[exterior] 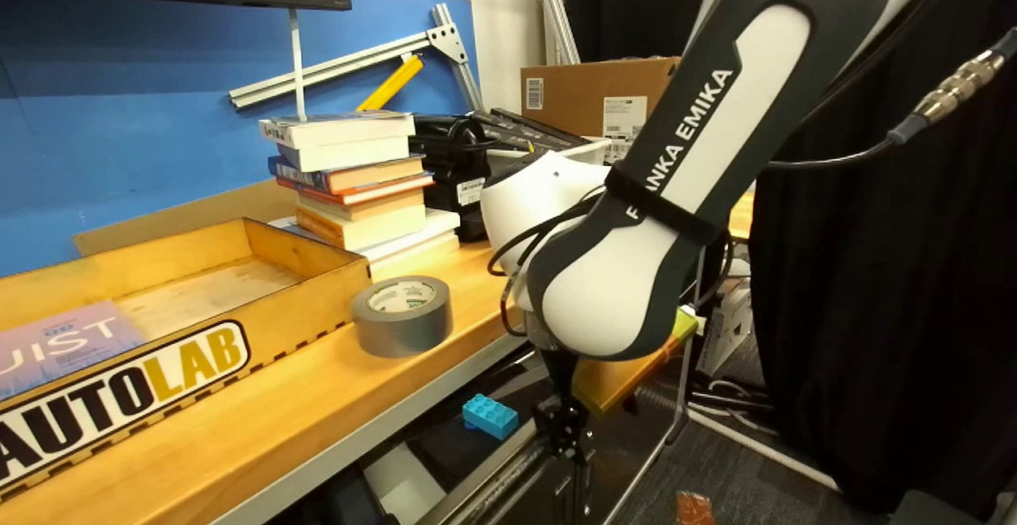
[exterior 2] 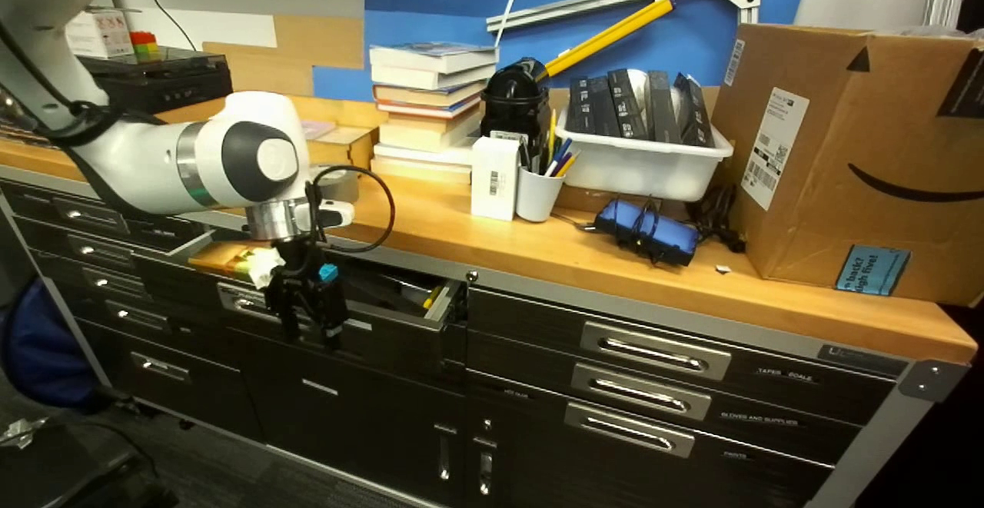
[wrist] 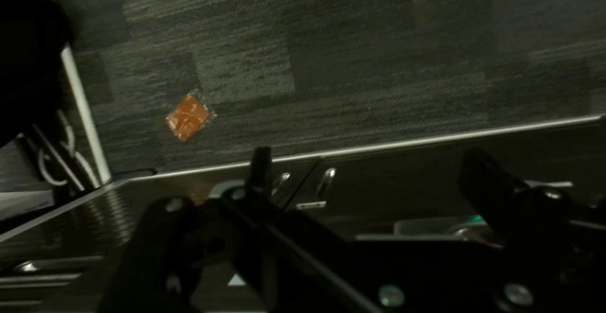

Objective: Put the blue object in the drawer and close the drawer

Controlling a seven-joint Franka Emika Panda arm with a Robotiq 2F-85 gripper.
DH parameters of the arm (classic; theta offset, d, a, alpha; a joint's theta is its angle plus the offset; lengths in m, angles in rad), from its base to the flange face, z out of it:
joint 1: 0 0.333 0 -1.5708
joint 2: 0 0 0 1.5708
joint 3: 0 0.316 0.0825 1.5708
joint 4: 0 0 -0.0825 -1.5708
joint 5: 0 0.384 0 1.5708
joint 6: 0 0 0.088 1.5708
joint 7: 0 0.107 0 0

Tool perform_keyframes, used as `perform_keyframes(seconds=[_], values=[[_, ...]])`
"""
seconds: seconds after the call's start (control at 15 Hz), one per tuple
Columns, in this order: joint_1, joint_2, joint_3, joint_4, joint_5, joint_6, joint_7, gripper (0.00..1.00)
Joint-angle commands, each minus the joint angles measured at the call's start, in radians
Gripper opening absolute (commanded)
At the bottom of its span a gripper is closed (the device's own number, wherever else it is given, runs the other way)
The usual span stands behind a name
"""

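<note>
Gripper (wrist: pixel 368 166): spread wide; in the wrist view its two fingers (wrist: pixel 261 173) stand far apart, the dark cabinet (wrist: pixel 402 171) front showing through the gap.
Gripper's place: fingertips downward at the front edge of the open drawer (exterior 2: pixel 407 348); in an exterior view they hang before its face. Whether they touch it, I cannot tell.
Block from gripper: the blue block (exterior: pixel 490 416) lies just beside the gripper, behind the drawer's front edge, a gap showing between the two in an exterior view; in an exterior view the gripper partly covers the block (exterior 2: pixel 329 271).
Block's place: inside the drawer, studs up; the surface directly beneath is too dark to make out.
Block's long axis: roughly crosswise to the drawer's front edge, one short end toward the gripper, the other toward the back.
Drawer contents: a flat orange-yellow item (exterior 2: pixel 219 257) toward one end, a yellow-ended tool (exterior 2: pixel 433 297) toward the other.
Bench top (exterior: pixel 318 382): above the drawer; it bears a grey tape roll (exterior: pixel 403 322) just beside a wooden tray (exterior: pixel 310 295), with a stack of books (exterior: pixel 353 199) near the wall.
Floor: an orange packet (wrist: pixel 188 116) on dark carpet (wrist: pixel 378 67).
</note>
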Motion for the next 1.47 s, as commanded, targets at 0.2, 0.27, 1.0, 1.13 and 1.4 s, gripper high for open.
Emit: perform_keyframes(seconds=[0.2,0.27,1.0,1.13,1.4], values=[[0.133,0.119,-0.051,0.189,-0.407,-0.041,0.494,1.0],[0.149,0.137,-0.047,0.215,-0.471,-0.062,0.566,1.0],[0.093,-0.039,0.026,0.103,-0.558,-0.078,0.833,1.0],[0.037,-0.157,0.047,0.023,-0.474,0.031,0.634,1.0],[0.014,-0.315,0.044,-0.103,-0.256,0.177,0.329,1.0]])
